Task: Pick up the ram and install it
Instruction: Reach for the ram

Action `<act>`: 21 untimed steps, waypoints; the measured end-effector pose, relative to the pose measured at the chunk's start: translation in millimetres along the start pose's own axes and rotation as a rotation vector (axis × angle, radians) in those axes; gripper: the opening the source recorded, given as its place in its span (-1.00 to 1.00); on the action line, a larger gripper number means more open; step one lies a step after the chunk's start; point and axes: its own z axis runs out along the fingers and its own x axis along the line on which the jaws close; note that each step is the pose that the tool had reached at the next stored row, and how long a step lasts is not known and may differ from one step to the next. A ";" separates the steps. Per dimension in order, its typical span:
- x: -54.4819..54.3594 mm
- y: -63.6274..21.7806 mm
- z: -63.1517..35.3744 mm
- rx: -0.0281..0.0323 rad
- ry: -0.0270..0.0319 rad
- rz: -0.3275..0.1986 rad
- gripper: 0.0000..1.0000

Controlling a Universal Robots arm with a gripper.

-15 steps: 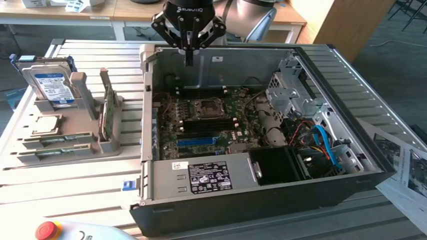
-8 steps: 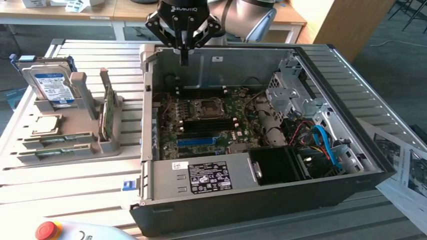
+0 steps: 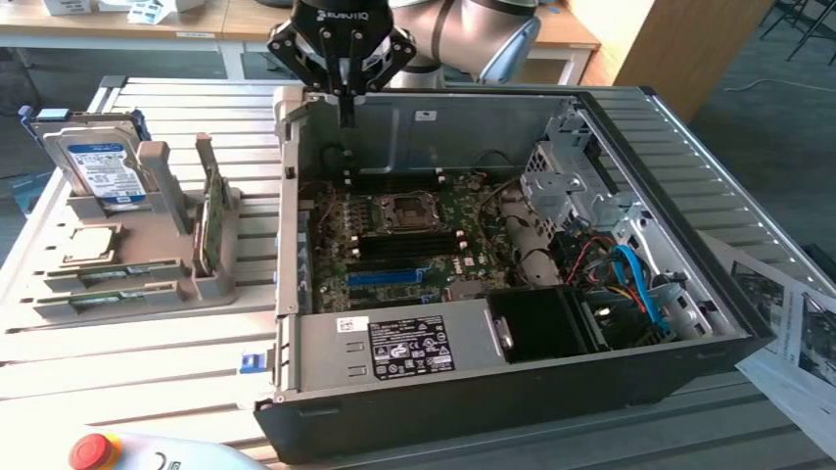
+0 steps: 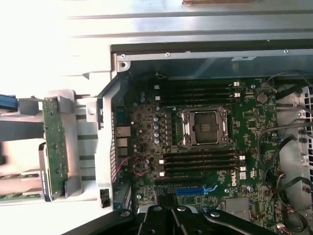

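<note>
Slatted bench (image 3: 131,362): ram (image 3: 127,269) flat in tray (image 3: 39,309), axis crosswise, well to exterior view's left of gripper (image 3: 348,119) pressed together, empty.

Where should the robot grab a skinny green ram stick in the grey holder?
Probably the ram by its long top edge, near the middle, pinched across its thin faces, coming straight down. It sits low in a groove of the grey holder, whose walls seem to block its sides and ends. The pincer is shut.
</note>
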 end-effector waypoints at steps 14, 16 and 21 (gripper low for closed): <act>21.7 4.5 -0.3 -0.0003 -0.0041 0.000 -0.79; 24.9 5.1 -0.4 -0.0004 -0.0052 -0.001 -0.79; 34.2 6.2 -0.5 -0.0008 -0.0104 -0.001 -0.79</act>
